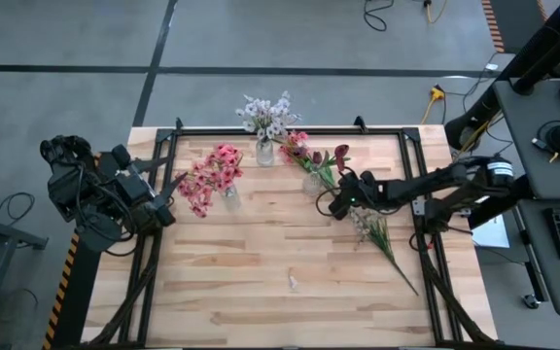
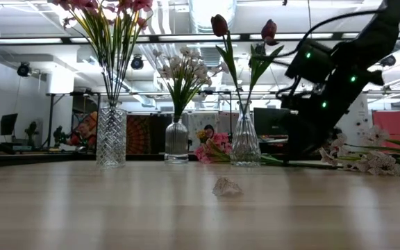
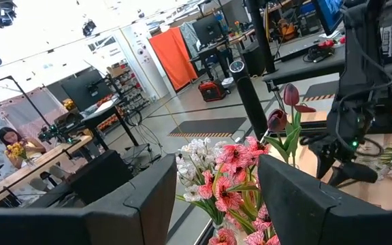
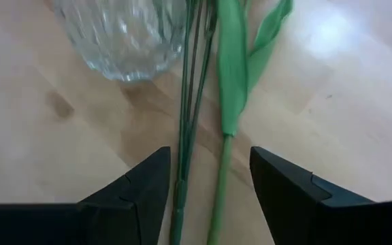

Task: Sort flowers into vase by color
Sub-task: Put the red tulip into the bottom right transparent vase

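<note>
Beside the vase (image 4: pixel 124 37), right claw (image 4: pixel 209 184) apparently straddles stems (image 4: pixel 189 122).

Two matte-black jointed arms with bundled black cables, the right arm (image 1: pixel 426 187) dotted with small green lights, each ending in blunt, angular black fingers (image 4: pixel 288 187).
</note>
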